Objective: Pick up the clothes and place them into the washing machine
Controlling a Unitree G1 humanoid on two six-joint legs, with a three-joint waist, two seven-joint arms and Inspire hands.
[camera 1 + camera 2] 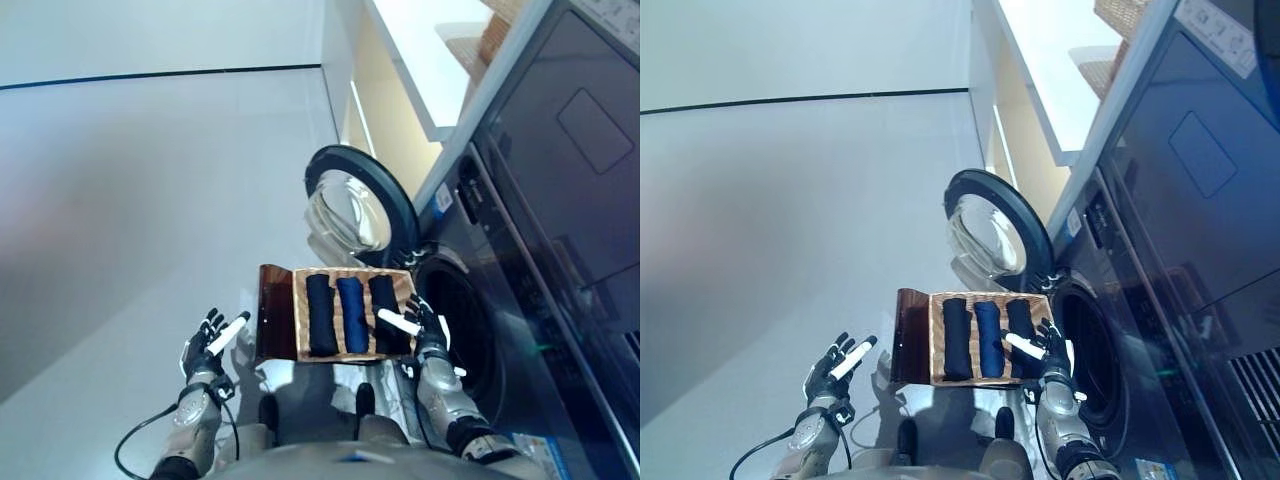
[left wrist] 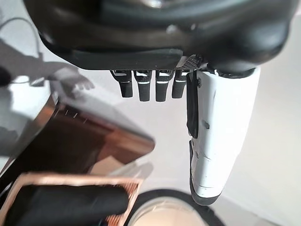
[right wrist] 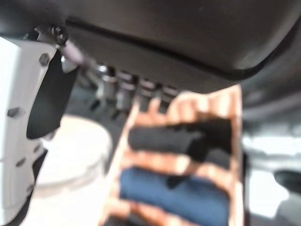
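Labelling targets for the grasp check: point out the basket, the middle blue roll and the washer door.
basket (image 1: 283,310), left eye view, left wall.
middle blue roll (image 1: 351,315), left eye view, mid-length of the roll.
washer door (image 1: 352,208), left eye view, glass centre of the open door.

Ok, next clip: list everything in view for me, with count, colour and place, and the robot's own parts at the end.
rolled clothes: three, two black and one blue between them, lying side by side in the basket.
basket: one, brown woven, on a dark brown stand before the washing machine, the stand's top showing on the robot's left side.
washing machine: one, dark front, at right; drum opening dark and open.
door: one, round, black rim with clear glass, swung open.
floor: pale grey.
left hand: dark with white thumb cover, open, left of the basket, holding nothing.
right hand: dark with white thumb cover, open, over the basket's right edge.
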